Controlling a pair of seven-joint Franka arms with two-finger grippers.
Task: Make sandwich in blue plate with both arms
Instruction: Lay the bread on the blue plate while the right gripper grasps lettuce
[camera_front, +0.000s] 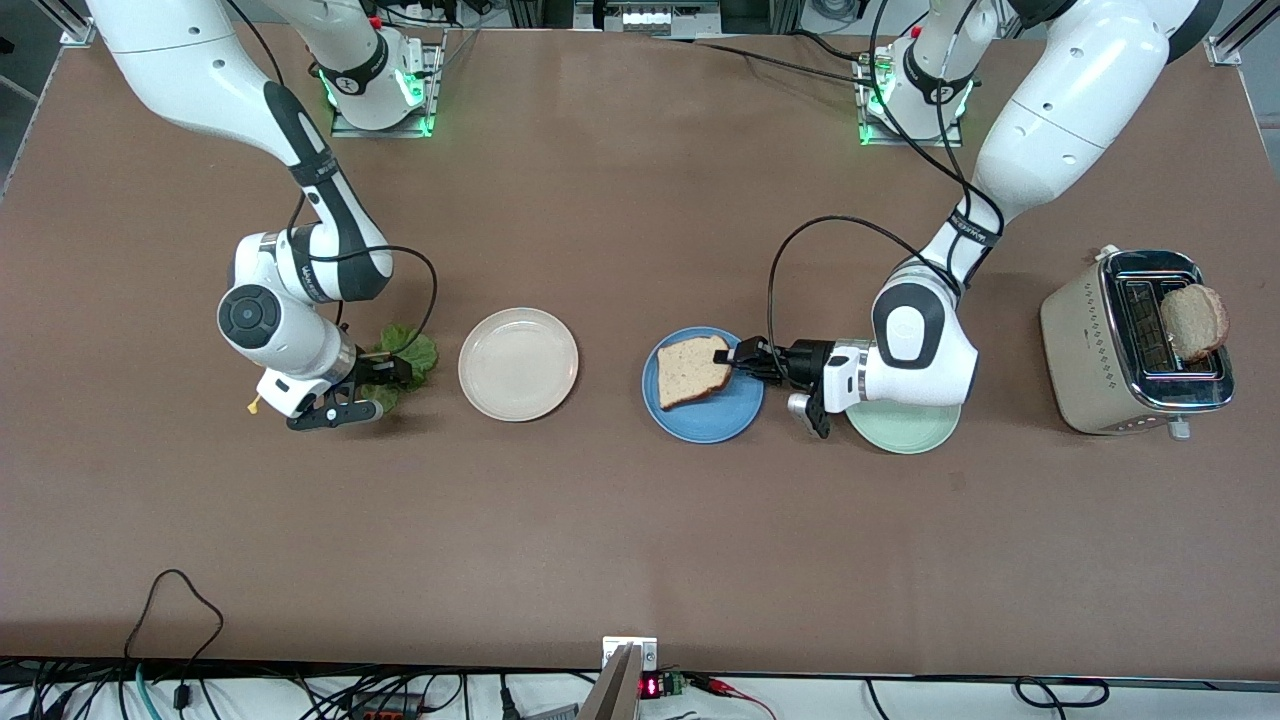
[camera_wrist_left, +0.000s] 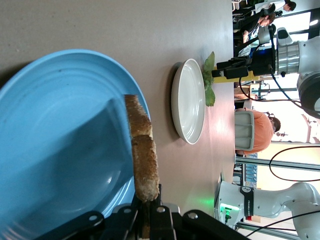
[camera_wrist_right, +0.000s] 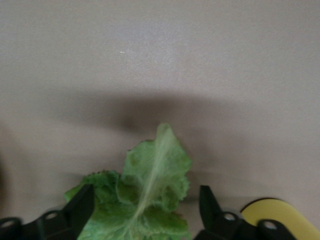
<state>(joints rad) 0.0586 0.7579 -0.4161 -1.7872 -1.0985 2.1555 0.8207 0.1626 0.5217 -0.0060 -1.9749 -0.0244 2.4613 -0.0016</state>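
- While the left gripper (camera_front: 728, 358) holds the first bread slice (camera_front: 692, 370) over the blue plate (camera_front: 722, 420), I judge the step in hand to be laying the sandwich's base; its jaws are clamped on the slice's edge.
- Left wrist view: slice (camera_wrist_left: 142, 155) is held nearly level in the fingers, slightly tilted above the plate's glossy floor (camera_wrist_left: 55, 150), not lying on it. It looks stiff and light; I expect it to flop down when let go.
- Blue plate sits about mid-table, between the cream plate (camera_front: 518, 363) and the mint-green plate (camera_front: 905, 428), which lies partly under the left wrist.
- Right gripper (camera_front: 352, 392) is low at the lettuce leaf (camera_front: 410, 352), toward the right arm's end of the table, beside the cream plate. Right wrist view: fingers (camera_wrist_right: 80, 207) stand apart either side of the leaf (camera_wrist_right: 150, 200), not pinching it.
- Second slice (camera_front: 1193, 322) sits in the toaster (camera_front: 1135, 345) at the left arm's end of the table.
- Next move, my call: lower the slice flat inside the rim, then release and retreat clear of the plate so the right arm can bring lettuce.
- Right arm needs to close on the leaf's thick rib, not the frilled margin, which I expect to tear or slip.
- Risk: slice landing on the rim.
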